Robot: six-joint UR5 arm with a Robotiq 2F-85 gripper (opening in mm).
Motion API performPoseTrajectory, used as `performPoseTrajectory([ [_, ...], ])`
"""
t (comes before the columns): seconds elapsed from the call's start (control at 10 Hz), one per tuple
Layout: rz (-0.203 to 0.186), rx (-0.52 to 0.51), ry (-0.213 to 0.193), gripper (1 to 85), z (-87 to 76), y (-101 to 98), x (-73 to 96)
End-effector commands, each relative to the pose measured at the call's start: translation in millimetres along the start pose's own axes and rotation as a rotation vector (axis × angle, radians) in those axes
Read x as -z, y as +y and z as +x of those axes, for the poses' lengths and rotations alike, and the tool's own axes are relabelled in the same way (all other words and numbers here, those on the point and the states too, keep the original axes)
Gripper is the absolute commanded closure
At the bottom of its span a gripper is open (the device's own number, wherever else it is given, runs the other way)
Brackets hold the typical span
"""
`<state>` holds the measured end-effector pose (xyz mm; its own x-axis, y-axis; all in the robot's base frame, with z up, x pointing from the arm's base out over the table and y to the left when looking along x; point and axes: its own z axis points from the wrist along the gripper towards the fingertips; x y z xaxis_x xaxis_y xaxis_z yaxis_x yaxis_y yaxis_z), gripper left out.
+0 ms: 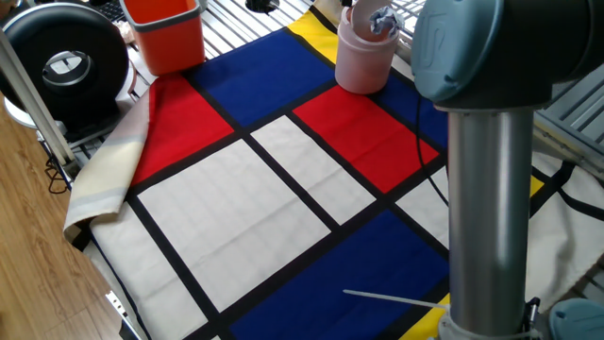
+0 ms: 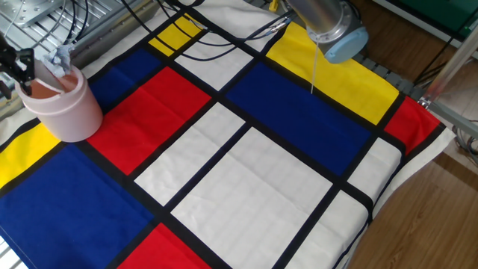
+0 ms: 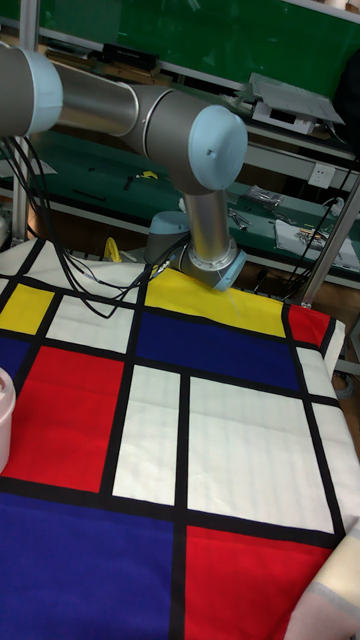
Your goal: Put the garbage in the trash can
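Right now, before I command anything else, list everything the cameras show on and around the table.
Trash can: one, pale pink, cylindrical, at the cloth's edge on a blue panel.
Garbage: one wad, white-grey paper, at the trash can's open top.
Orange bin: one, square-sided, beyond the cloth's far corner.
Tablecloth: one, red, blue, yellow and white panels with black lines, covering the table.
Round black device: one, beside the orange bin.
Cables: several, black, trailing over the cloth near the arm's base.
Arm: one, grey with pale blue joint caps.
Gripper: one, black, at the trash can's rim; finger state unclear.
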<state>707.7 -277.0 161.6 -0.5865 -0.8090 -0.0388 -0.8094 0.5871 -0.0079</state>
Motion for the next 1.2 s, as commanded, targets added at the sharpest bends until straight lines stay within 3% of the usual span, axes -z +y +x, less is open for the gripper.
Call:
performPoseTrajectory([
  [0.0, -0.033, 0.000, -0.021, 50.7, -8.5, 8.1, 1.2],
  [0.1, -0.041, 0.000, -0.026, 53.3, -11.4, 10.0, 1.0],
  [0.6, -0.038, -0.046, -0.044, 84.7, -18.3, 8.5, 2.9],
  [0.8, -0.047, -0.127, -0.057, 84.7, -21.2, 9.4, 4.3],
  [1.1, -0.023, -0.320, -0.040, 84.7, -5.4, -1.1, 7.4],
])
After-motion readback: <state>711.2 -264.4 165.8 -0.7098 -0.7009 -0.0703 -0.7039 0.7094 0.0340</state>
